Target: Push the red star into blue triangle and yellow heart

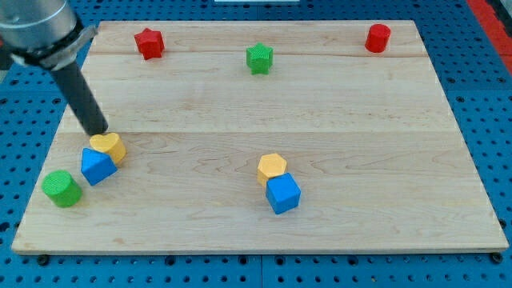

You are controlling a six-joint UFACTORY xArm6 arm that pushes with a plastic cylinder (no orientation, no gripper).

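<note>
The red star point(149, 42) lies near the view's top left on the wooden board point(256, 104). The yellow heart point(108, 147) and the blue triangle point(98, 166) touch each other at the view's left, the triangle just below the heart. My tip point(98, 130) stands just above and left of the yellow heart, close to it or touching it. It is far below the red star.
A green cylinder point(62, 188) sits at the lower left by the blue triangle. A green star point(259, 58) is at the top middle, a red cylinder point(378, 38) at the top right. A yellow hexagon point(272, 167) touches a blue cube point(282, 194) at the lower middle.
</note>
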